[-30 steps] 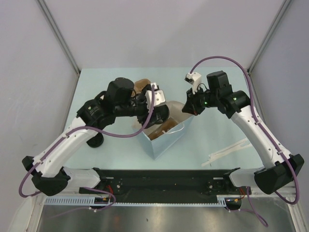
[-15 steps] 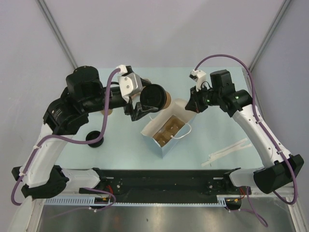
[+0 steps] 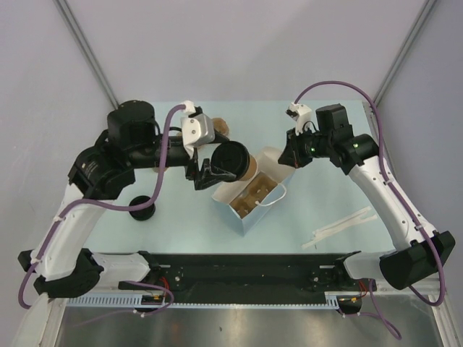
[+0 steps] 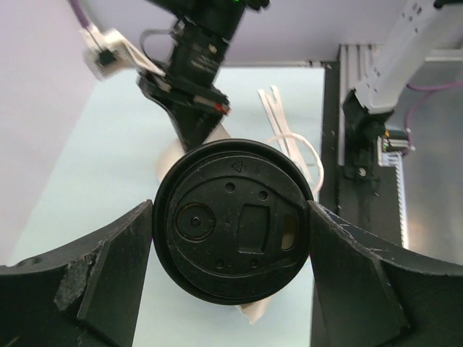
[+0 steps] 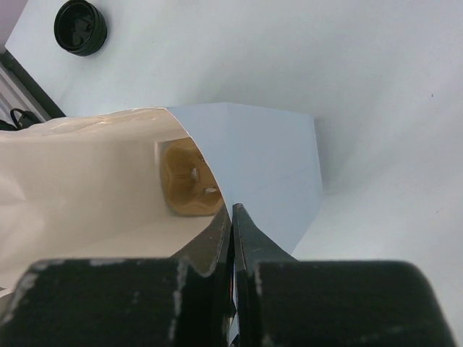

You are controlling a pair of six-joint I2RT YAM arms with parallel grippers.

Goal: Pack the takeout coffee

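The takeout coffee (image 3: 233,160), a brown paper cup with a black lid (image 4: 233,220), hangs tilted just left of the blue paper bag's (image 3: 255,211) open mouth. My left gripper (image 3: 221,165) is shut on it, and in the left wrist view one finger (image 4: 108,278) presses each side of the lid. My right gripper (image 3: 287,160) is shut on the bag's far rim. In the right wrist view its fingertips (image 5: 232,210) pinch the edge between the cream inside and the blue outer wall (image 5: 268,155).
A brown cardboard cup holder (image 5: 189,181) sits at the bottom of the bag. A loose black lid (image 3: 142,208) lies on the table to the left. Another brown cardboard cup (image 3: 223,129) holder lies behind the left wrist. White sticks (image 3: 340,228) lie at the right front.
My left arm has drawn back from over the bag and turned its wrist. The lidded cup now hangs higher, beside the bag's mouth. The right gripper has stayed put.
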